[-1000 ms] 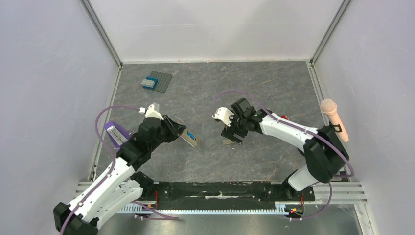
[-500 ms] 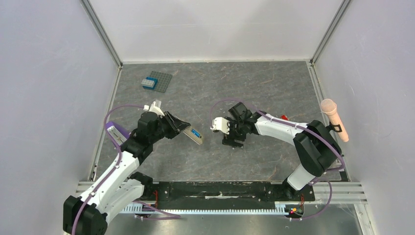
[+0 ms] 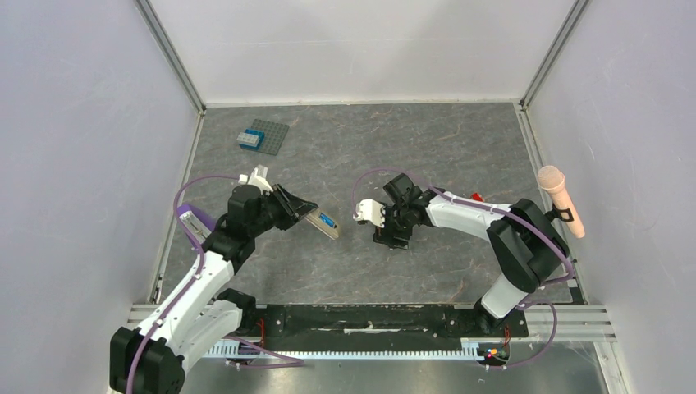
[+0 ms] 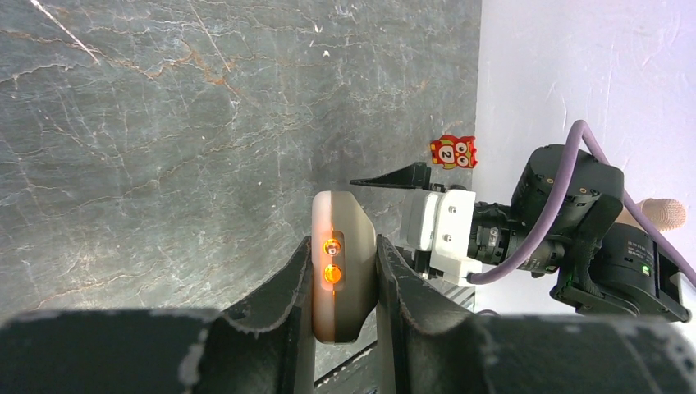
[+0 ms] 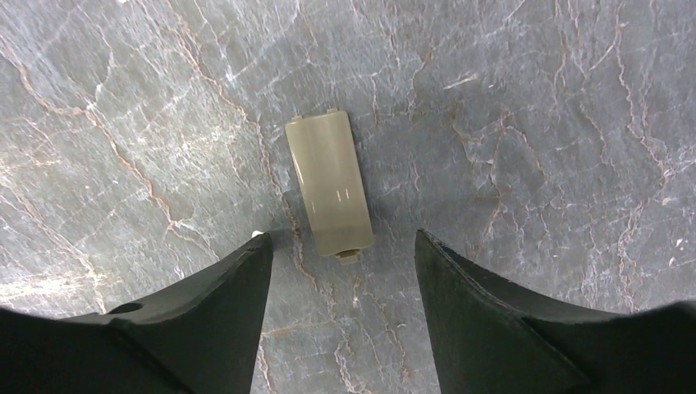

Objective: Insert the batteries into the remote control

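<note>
My left gripper [image 3: 302, 215] is shut on the slim white remote control [image 3: 320, 224], holding it tilted above the table. One blue battery [image 3: 327, 219] sits in its back recess. In the left wrist view the remote [image 4: 354, 215] is clamped edge-on between my fingers [image 4: 295, 283], and two orange lights glow on its side. My right gripper [image 3: 392, 236] is open and empty, pointing down at the table. In the right wrist view a tan battery cover [image 5: 328, 180] lies flat on the table, just beyond my open right gripper [image 5: 341, 238]. No loose batteries show.
A grey studded plate with a blue brick [image 3: 261, 136] lies at the back left. A small red-and-white owl piece [image 4: 454, 152] lies behind the right arm. A pink microphone [image 3: 560, 197] leans at the right wall. A purple object [image 3: 190, 222] lies at the left edge.
My left arm has turned the remote a little, almost in place. My right gripper has shifted a little left and lower over the tan cover, still open.
</note>
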